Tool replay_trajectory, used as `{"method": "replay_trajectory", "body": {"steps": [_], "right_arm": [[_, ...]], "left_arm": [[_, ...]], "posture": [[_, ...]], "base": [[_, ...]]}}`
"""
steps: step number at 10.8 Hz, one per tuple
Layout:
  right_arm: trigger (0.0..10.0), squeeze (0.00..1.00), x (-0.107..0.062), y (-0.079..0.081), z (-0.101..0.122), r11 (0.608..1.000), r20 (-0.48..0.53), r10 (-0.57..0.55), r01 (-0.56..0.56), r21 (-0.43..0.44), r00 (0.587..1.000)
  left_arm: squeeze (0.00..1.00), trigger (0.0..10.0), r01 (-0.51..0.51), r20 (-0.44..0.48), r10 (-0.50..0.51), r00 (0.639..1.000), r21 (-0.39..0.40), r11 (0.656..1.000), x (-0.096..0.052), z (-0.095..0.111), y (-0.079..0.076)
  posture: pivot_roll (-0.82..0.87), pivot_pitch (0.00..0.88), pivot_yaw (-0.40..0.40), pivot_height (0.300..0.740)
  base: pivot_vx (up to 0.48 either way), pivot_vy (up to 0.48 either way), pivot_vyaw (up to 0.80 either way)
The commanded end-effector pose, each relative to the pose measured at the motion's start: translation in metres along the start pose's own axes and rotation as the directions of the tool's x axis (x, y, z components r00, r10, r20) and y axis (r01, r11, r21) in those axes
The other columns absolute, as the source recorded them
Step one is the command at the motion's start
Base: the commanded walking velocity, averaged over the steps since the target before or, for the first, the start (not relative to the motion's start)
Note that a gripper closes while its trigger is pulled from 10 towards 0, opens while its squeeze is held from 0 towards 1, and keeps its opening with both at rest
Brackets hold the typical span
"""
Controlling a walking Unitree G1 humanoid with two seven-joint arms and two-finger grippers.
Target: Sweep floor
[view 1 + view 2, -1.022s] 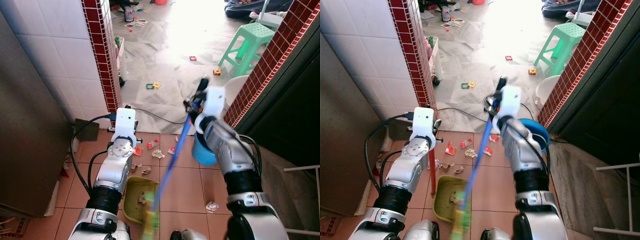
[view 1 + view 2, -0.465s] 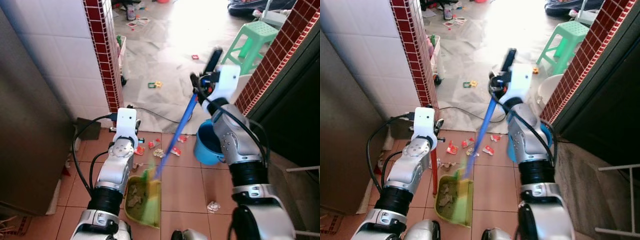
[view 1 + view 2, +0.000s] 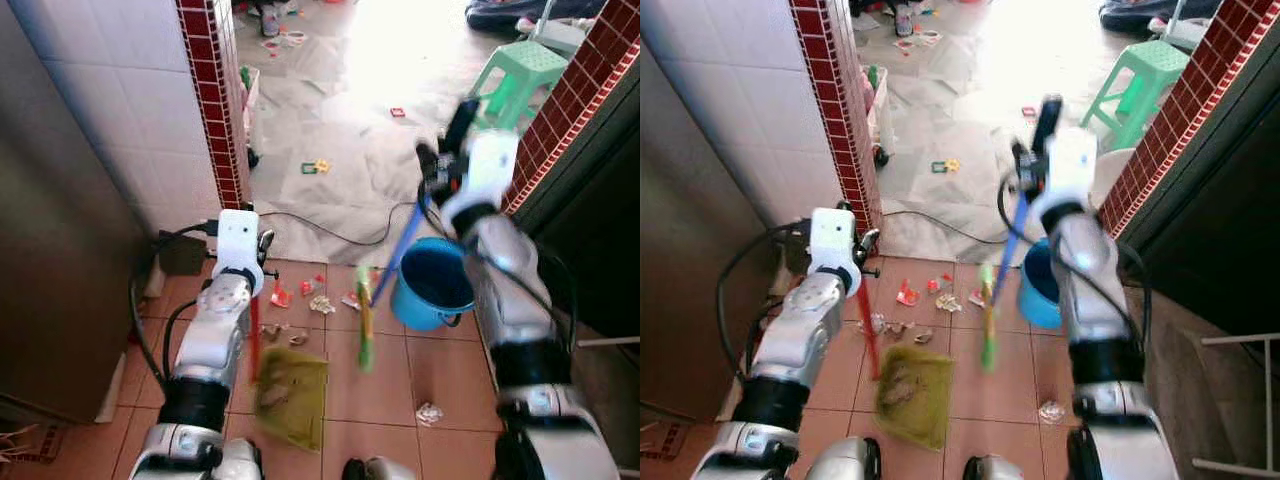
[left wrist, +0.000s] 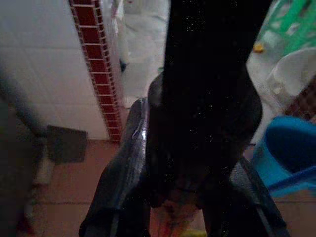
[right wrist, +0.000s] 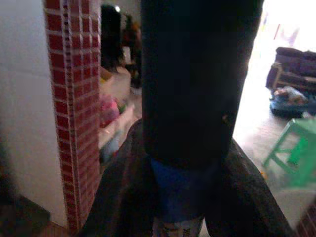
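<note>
Left eye view is showing the sweep partly done: the right gripper point(image 3: 440, 165), jaws clamping the blue broom point(image 3: 385, 275), is working scraps point(image 3: 310, 298) toward the already littered green dustpan point(image 3: 290, 395), whose red handle point(image 3: 254, 335) the left gripper point(image 3: 250, 262) is holding, while a wrapper point(image 3: 428, 411) and toy bits point(image 3: 318, 167) are lying unswept.

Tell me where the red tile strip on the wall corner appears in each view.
Left eye view: red tile strip, upper left.
Right eye view: strip, upper left.
Left wrist view: strip, bordering white tiles.
Right wrist view: strip, bordering white wall.
Shared landmark: green stool.
</note>
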State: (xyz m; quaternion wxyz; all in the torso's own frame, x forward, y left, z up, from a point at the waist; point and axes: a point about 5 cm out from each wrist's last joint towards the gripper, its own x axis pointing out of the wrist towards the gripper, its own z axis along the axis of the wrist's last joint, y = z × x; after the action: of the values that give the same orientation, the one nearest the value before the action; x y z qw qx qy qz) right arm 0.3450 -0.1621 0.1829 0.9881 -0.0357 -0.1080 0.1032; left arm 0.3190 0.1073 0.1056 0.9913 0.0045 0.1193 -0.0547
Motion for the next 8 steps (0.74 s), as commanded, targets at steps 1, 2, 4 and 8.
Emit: {"method": "replay_trajectory", "body": {"steps": [1,2,4,8], "right_arm": [[10.0,0.0,-0.001,-0.002,0.01,0.999,0.053,-0.029,0.031,-0.026,0.998],[10.0,0.0,-0.008,-0.001,0.007,0.995,0.065,-0.074,0.078,-0.056,0.995],[10.0,0.0,-0.028,0.001,-0.006,0.99,0.042,-0.121,0.124,-0.069,0.992],[10.0,0.0,-0.03,0.002,-0.008,0.986,0.049,-0.14,0.144,-0.089,0.989]], "left_arm": [[0.0,10.0,0.04,0.107,-0.038,0.994,-0.018,0.999,-0.005,0.021,-0.006],[0.0,10.0,0.048,0.171,-0.047,0.984,-0.006,0.999,-0.014,0.027,-0.004],[0.0,10.0,0.059,0.256,-0.043,0.966,-0.054,0.997,-0.028,0.034,-0.001],[0.0,10.0,0.05,0.278,-0.038,0.96,-0.037,0.998,-0.033,0.039,0.012]], "posture": [[0.03,0.058,-0.043,0.74],[0.03,0.049,-0.035,0.74],[0.03,0.036,-0.029,0.74],[0.02,0.025,-0.012,0.74]], "base": [[0.0,0.0,0.0],[0.0,0.0,0.0],[0.0,0.0,0.0],[0.0,0.0,-0.16]]}}
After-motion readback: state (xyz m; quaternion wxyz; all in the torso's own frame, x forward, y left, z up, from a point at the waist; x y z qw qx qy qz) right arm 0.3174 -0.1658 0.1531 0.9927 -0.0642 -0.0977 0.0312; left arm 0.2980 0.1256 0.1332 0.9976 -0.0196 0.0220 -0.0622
